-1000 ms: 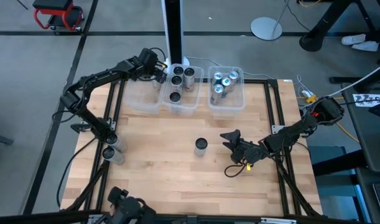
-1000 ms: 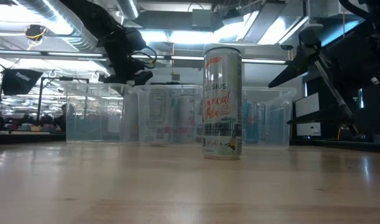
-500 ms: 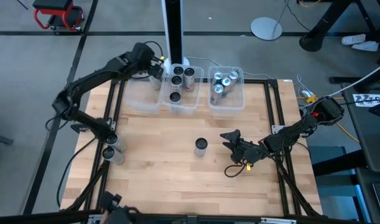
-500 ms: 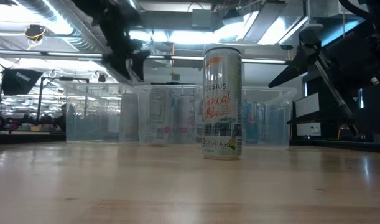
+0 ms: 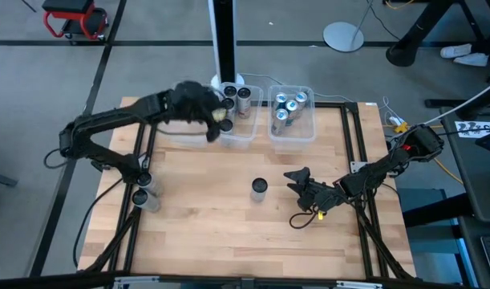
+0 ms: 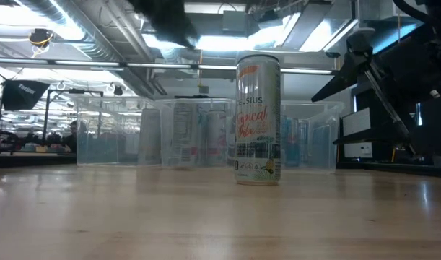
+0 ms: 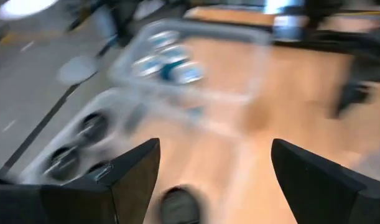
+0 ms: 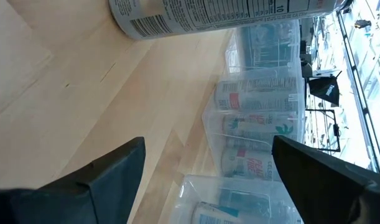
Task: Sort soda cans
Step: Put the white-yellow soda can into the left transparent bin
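One soda can (image 5: 260, 189) upright near the middle of the wooden table (image 5: 228, 233), long axis vertical, dark top facing up, alone and apart from both grippers. Other soda cans also upright: dark-topped ones (image 5: 235, 98) in the middle clear bin (image 5: 246, 135), teal-topped ones (image 5: 288, 107) in the right clear bin (image 5: 305, 132). Left gripper (image 5: 215, 122) blurred above the middle bin's near-left corner, fingers spread wide, holding nothing. Right gripper (image 5: 293, 180) low over the table just right of the lone can, fingers wide apart, empty.
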`<state>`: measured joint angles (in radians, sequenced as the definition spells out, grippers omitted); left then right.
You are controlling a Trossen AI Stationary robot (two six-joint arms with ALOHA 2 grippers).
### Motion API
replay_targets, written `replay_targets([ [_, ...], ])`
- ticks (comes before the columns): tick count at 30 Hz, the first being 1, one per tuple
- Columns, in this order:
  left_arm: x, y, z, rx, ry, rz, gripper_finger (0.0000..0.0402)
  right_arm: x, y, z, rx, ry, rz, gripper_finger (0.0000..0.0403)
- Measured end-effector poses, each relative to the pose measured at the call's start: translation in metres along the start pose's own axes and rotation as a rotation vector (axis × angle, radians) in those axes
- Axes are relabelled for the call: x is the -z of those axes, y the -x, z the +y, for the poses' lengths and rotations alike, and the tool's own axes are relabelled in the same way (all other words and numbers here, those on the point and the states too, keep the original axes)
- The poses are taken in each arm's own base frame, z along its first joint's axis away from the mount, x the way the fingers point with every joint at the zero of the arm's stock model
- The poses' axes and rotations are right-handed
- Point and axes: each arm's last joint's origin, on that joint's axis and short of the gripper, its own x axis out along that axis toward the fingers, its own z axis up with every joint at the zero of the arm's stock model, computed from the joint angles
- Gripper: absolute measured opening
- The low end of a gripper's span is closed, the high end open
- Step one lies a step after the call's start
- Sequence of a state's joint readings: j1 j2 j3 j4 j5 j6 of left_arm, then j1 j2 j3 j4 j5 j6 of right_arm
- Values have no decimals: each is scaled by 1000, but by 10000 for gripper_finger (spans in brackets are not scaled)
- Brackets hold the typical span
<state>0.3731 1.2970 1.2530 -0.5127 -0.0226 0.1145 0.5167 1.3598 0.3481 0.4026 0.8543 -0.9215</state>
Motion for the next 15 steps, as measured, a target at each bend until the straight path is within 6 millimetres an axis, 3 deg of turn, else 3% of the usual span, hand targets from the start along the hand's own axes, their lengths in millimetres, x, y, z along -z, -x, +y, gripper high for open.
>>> replay_targets([
  [9, -8, 5, -81, 305, -145, -86, 296, 0, 0, 0, 10, 16, 13, 348],
  [15, -7, -2, -122, 415, -226, -116, 296, 0, 0, 0, 11, 25, 15, 348],
])
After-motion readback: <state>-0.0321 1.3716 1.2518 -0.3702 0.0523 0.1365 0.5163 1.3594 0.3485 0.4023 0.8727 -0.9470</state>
